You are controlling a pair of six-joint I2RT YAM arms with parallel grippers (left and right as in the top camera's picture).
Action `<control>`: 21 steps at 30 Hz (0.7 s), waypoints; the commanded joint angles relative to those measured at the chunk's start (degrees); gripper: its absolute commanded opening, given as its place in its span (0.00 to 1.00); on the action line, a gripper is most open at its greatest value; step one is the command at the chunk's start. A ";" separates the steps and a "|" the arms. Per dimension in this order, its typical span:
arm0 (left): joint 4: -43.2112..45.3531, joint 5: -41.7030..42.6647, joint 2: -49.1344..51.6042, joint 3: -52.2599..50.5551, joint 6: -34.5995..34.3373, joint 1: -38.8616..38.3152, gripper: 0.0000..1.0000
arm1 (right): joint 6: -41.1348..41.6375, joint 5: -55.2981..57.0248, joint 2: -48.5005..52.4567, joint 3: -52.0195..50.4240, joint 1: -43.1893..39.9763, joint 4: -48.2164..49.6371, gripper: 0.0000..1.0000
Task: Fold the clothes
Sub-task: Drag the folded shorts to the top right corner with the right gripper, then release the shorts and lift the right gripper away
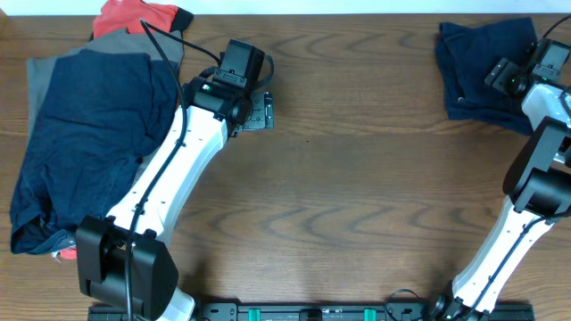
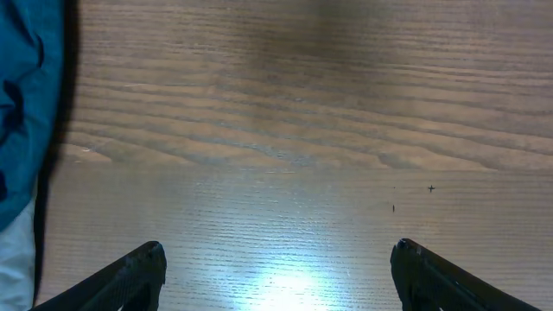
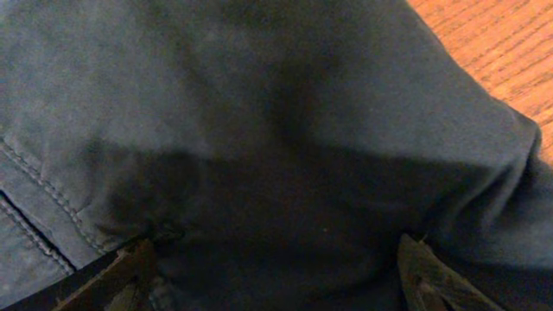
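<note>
The clothes (image 1: 53, 178) lie in two places on the wooden table (image 1: 357, 178). At our left a big navy piece (image 1: 98, 107) is spread over a grey piece (image 1: 40, 76), with a red-orange piece (image 1: 134, 16) at the far edge behind them, and at the far right corner we see the dark navy shorts (image 1: 482, 62) folded into a small square. Our left gripper (image 2: 278, 250) hangs over bare wood just beside the left pile, fingers spread wide with nothing between them, while our right gripper (image 3: 276, 250) sits low over the shorts, fingers also wide apart, dark cloth lying under the gap.
</note>
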 commanded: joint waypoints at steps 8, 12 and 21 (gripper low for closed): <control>-0.11 -0.26 0.72 -0.26 0.07 -0.09 0.85 | 2.95 -1.68 4.24 -2.14 4.90 1.92 0.89; -0.11 -0.26 0.72 -0.26 0.07 -0.09 0.85 | 3.41 -1.33 4.31 -2.14 6.34 2.91 0.89; -0.09 -0.26 0.72 -0.26 0.07 -0.09 0.85 | 4.24 -0.22 4.33 -2.14 6.88 3.08 0.91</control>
